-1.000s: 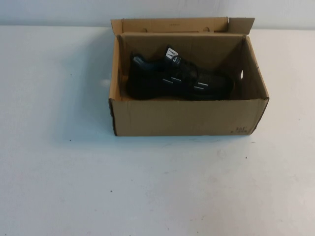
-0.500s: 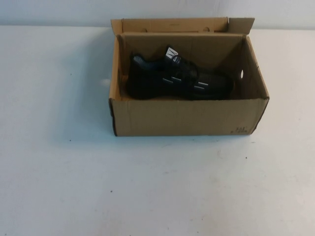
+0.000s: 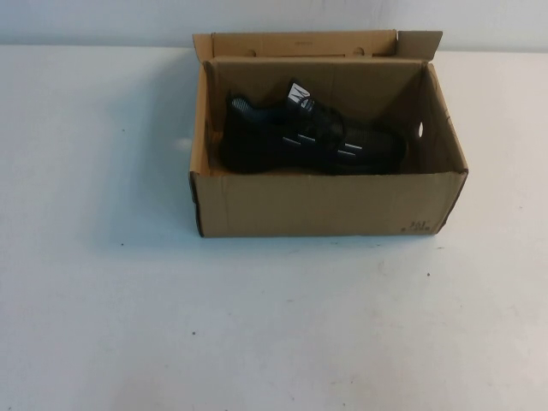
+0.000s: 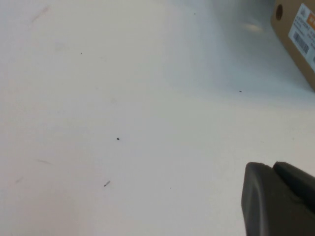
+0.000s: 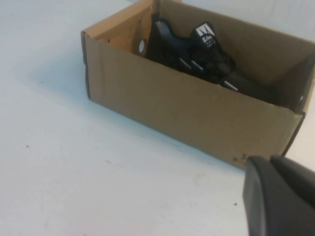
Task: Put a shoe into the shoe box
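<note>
Black shoe (image 3: 310, 139) lies inside the shoe box (image 3: 325, 205) at 12 o'clock on the surface (image 3: 257, 325); the left gripper (image 4: 280, 196) and right gripper (image 5: 280, 196), fingers pressed together, hover over the surface apart from the box.

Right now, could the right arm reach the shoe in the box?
Probably yes. The shoe box is open on top, nothing covers the shoe, and the shut right gripper waits beside it. The shut left gripper is farther away.

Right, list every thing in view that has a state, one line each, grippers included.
black athletic shoe with white dash marks: lying inside the box, held by nothing.
brown corrugated cardboard shoe box: open on top, flaps up, standing on the white table.
left gripper: shut, empty, over bare table beside the box.
right gripper: shut, empty, in front of the box.
</note>
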Action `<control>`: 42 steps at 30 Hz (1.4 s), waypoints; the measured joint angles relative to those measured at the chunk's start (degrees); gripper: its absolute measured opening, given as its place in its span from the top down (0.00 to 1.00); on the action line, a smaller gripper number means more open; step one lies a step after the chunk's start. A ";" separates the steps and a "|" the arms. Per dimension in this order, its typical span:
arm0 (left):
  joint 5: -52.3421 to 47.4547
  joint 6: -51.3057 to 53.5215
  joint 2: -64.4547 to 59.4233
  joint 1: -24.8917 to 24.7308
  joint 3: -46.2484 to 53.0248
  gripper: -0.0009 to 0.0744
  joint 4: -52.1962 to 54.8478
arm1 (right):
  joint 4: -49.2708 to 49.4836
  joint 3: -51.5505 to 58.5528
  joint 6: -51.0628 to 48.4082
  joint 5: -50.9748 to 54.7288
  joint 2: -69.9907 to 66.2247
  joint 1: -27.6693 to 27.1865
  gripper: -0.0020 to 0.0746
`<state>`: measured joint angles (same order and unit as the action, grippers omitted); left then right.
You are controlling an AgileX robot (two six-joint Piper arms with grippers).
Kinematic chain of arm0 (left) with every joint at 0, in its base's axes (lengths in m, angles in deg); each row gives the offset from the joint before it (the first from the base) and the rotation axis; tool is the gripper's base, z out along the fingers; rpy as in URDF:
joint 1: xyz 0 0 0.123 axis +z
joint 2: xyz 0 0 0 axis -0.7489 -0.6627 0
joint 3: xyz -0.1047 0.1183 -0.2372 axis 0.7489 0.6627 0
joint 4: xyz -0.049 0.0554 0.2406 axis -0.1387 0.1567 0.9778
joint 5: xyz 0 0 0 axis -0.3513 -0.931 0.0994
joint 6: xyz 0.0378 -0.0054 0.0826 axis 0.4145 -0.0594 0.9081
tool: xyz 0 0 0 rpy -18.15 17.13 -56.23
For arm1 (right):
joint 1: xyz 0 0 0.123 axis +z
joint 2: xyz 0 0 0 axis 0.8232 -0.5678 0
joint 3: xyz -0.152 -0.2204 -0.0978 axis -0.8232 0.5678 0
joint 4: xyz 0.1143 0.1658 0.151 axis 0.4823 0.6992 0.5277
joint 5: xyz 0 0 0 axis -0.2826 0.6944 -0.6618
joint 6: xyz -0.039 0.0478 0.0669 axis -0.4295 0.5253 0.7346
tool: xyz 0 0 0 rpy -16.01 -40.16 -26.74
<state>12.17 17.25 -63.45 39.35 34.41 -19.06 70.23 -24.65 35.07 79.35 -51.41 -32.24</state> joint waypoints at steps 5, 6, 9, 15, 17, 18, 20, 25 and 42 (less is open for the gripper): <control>0.00 0.00 0.00 0.00 0.00 0.99 -0.64 | 0.00 0.00 0.00 1.67 0.00 0.00 0.99; 0.00 0.00 0.00 0.00 0.00 0.99 -0.64 | 0.00 0.00 0.00 1.78 0.00 0.00 0.99; 0.00 0.00 0.00 0.00 0.00 0.99 -0.64 | 0.00 0.00 0.00 2.01 0.00 0.00 0.99; 0.00 -0.12 0.00 0.00 0.00 0.99 -0.64 | 0.00 0.00 0.00 2.05 0.00 0.00 0.99; 0.00 -0.12 0.00 0.00 0.00 0.99 -0.64 | 0.00 0.00 0.00 2.05 0.00 0.00 0.99; 0.00 -0.23 0.00 0.00 0.00 0.99 -0.64 | 0.00 0.00 0.00 2.05 0.00 0.00 0.99; 0.00 -0.23 0.00 0.00 0.00 0.99 -0.64 | 0.00 0.00 0.00 2.05 0.00 0.00 0.99; 0.00 -0.23 0.00 0.00 0.00 0.99 -0.64 | 0.00 0.00 0.00 2.05 0.00 0.00 0.99; 0.00 -0.23 0.00 0.00 0.00 0.99 -0.64 | -4.78 9.81 8.72 -9.10 11.34 -5.64 0.99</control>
<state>12.17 17.02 -63.45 39.35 34.41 -19.70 65.46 -14.85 43.79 70.25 -40.07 -37.89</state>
